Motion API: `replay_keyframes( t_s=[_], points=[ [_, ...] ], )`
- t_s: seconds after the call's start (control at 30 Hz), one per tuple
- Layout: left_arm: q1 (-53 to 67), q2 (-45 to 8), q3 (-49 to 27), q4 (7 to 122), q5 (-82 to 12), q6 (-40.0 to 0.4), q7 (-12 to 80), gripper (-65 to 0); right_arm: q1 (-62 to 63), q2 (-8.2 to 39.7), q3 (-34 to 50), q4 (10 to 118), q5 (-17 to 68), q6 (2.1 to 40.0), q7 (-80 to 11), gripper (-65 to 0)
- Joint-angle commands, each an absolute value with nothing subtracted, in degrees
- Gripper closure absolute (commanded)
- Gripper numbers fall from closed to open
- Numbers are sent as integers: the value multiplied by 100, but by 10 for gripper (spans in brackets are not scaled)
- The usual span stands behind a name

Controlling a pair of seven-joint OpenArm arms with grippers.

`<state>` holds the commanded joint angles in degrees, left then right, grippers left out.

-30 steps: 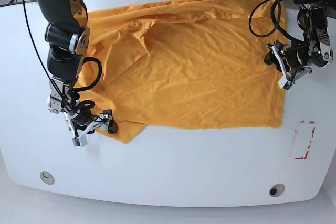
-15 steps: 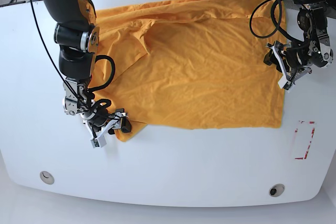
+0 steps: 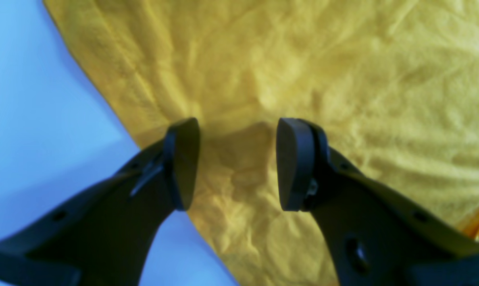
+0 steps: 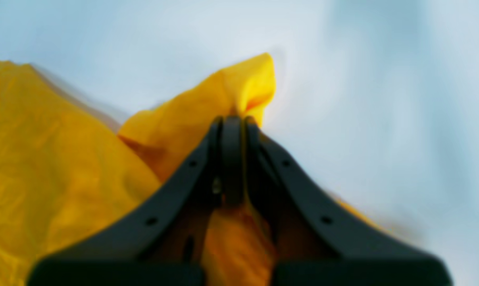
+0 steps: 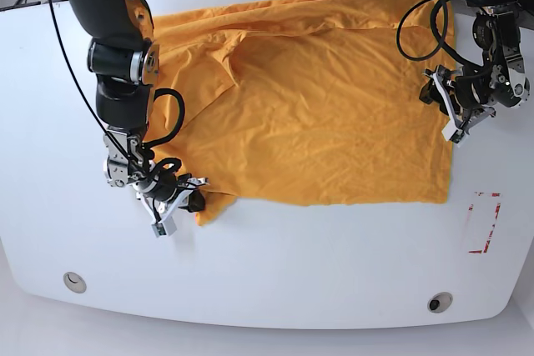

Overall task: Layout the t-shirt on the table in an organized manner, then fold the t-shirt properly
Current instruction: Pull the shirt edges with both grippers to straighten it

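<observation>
The t-shirt (image 5: pixel 317 106) lies mostly spread on the table (image 5: pixel 334 273), unfolded, with the right gripper (image 5: pixel 185 203) clamped on its bunched corner and the left gripper (image 3: pixel 235 163) hanging apart over the opposite edge.

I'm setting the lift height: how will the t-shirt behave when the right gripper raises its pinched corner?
Likely floppy: the t-shirt lies wrinkled and bunches into a peak in the right gripper. Probably light, since a thin fold fits between shut jaws. It may drag across the glossy table rather than stay put.
</observation>
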<state>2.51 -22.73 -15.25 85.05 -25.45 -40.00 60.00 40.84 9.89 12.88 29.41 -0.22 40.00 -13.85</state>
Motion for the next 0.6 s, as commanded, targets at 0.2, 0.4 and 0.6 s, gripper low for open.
replay_keyframes(
  t_s=[0.2, 0.4, 0.6],
  points=[
    [251, -2273, -1516, 8505, -2545, -4000, 6000, -294, 4180, 980, 1279, 3468, -22, 4000, -1604, -3],
    [251, -2264, -1516, 8497, -2536, -4000, 6000, -294, 4505, 980, 1279, 3530, -22, 4000, -1622, -3],
    [251, -2255, -1516, 8497, -2536, -4000, 6000, -294, 4787, 980, 1279, 3530, -48, 4000, -1622, -60]
  ],
)
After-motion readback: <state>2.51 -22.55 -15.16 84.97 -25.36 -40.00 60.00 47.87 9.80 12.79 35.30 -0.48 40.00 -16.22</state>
